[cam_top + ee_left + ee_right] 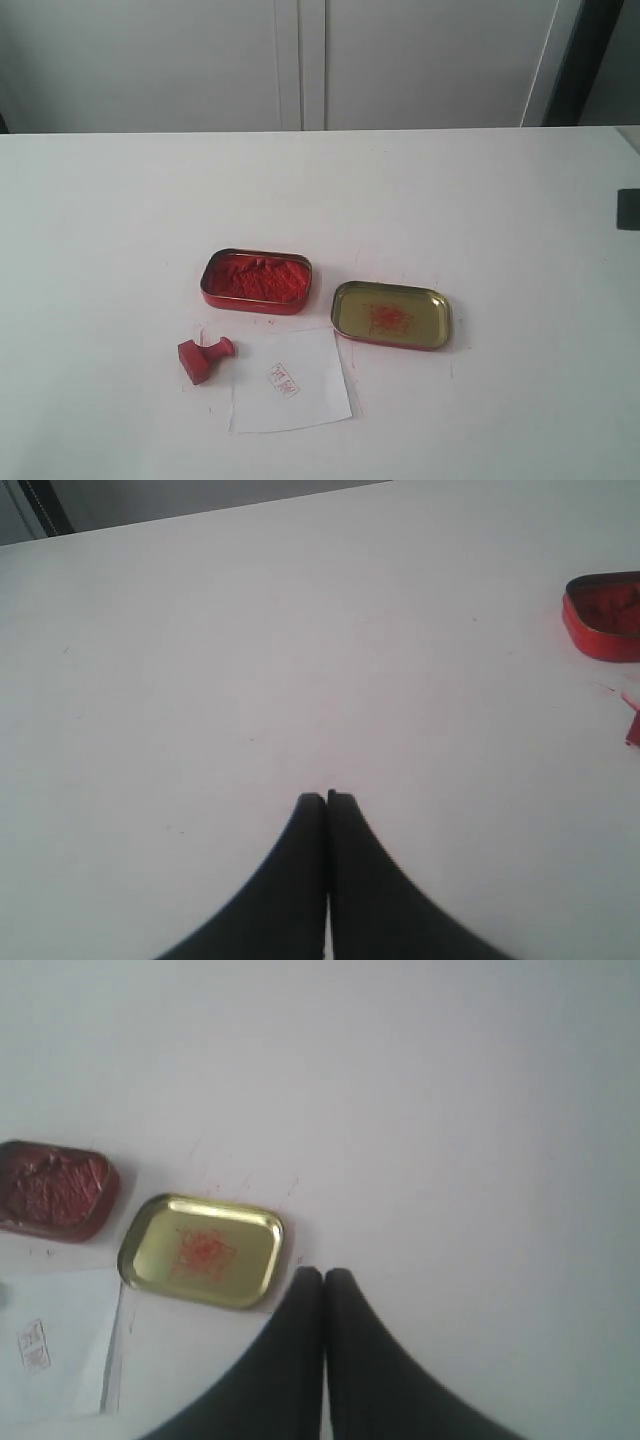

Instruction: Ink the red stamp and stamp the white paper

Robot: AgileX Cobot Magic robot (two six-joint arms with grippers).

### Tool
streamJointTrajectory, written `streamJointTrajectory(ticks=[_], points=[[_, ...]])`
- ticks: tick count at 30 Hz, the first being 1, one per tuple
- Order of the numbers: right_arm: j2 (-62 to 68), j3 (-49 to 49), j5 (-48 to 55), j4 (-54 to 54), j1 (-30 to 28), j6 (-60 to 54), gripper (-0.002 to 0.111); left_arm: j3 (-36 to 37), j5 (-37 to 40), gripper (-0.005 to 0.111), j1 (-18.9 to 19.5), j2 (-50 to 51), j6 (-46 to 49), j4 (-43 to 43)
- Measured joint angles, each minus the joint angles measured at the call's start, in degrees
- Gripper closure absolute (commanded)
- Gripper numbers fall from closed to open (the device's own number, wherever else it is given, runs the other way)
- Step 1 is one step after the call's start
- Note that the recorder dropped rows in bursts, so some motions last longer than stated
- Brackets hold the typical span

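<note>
The red stamp [204, 357] lies on its side on the table, just left of the white paper [290, 381], which carries a small red print. Behind them stands the red tin of ink paste [257, 280], and the gold lid [391, 314] with red smears lies to its right. In the left wrist view my left gripper [326, 797] is shut and empty over bare table, with the red tin [604, 615] far off at the frame's edge. My right gripper [323, 1273] is shut and empty, high above the table and well away from the gold lid [202, 1249]; the paper [55, 1340] and tin [55, 1188] show beyond it. Only a dark part of my right gripper shows in the exterior view.
The white tabletop [120, 220] runs back to grey cabinet doors [300, 60]. A dark part of my right gripper shows at the right edge of the exterior view.
</note>
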Motion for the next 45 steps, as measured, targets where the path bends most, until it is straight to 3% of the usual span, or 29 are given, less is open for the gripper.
streamJointTrajectory(ticks=[20, 29, 45], points=[[-20.59, 11.44, -11.22, -1.35, 0.0, -3.21, 0.108, 0.0, 0.0, 0.107, 0.0, 0.0, 0.0, 0.0], [-21.63, 15.93, -21.03, -1.58, 0.0, -3.21, 0.108, 0.0, 0.0, 0.107, 0.0, 0.0, 0.0, 0.0], [-21.77, 16.15, -21.71, -1.71, 0.0, -3.34, 0.108, 0.0, 0.0, 0.107, 0.0, 0.0, 0.0, 0.0]])
